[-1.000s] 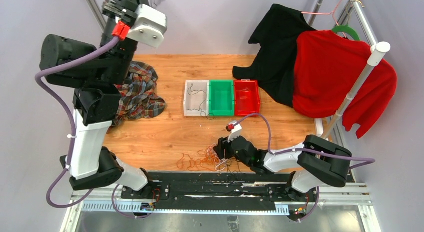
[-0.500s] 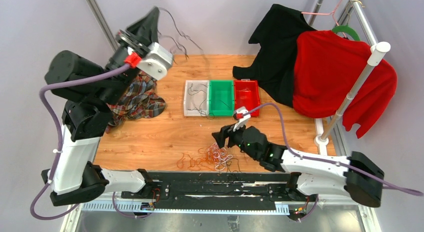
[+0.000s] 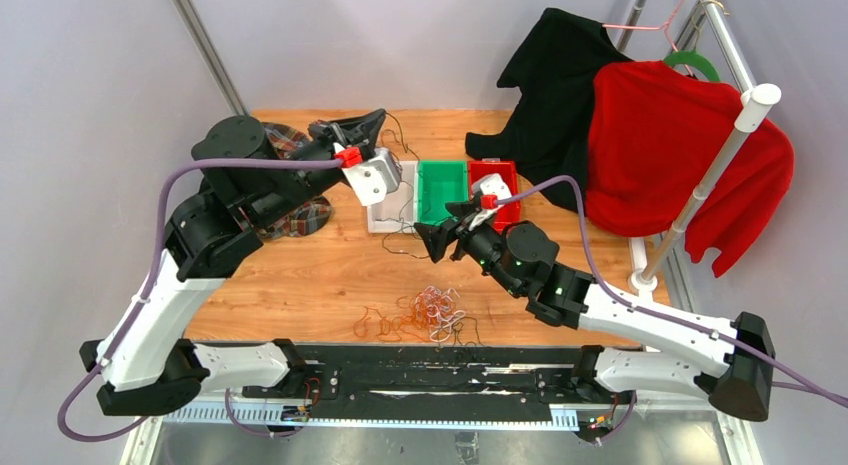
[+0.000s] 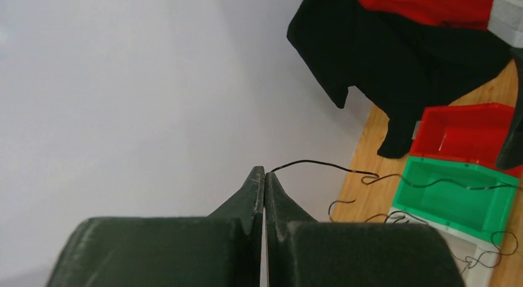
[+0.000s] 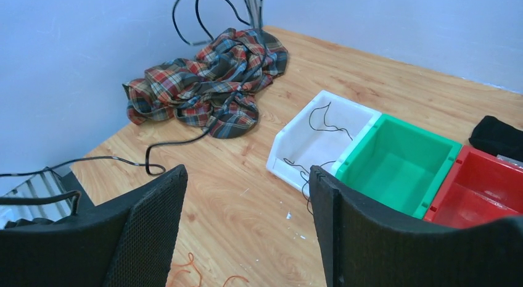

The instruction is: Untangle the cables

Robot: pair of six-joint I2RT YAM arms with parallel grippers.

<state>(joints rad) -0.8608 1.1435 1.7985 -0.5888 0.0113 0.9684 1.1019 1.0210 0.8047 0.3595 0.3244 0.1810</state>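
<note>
A tangle of orange, white and black cables (image 3: 420,315) lies on the wooden table near the front edge. My left gripper (image 3: 381,116) is shut on a thin black cable (image 3: 398,143) and holds it above the white bin (image 3: 377,217). The cable trails down into that bin. In the left wrist view the jaws (image 4: 265,171) are pressed together on the cable's end (image 4: 321,163). My right gripper (image 3: 437,236) is open and empty, above the table in front of the bins. In the right wrist view its gripper (image 5: 247,176) faces the white bin (image 5: 290,148).
A green bin (image 3: 443,191) and a red bin (image 3: 497,185) stand right of the white one. A plaid cloth (image 3: 300,210) lies at the back left. Black and red garments (image 3: 650,135) hang on a rack at the right. In the right wrist view the thin black cable hangs in front of the cloth.
My left arm has swung down and to the right from high up, carrying the black cable over the white bin. My right gripper has moved from the tangle towards the bins.
</note>
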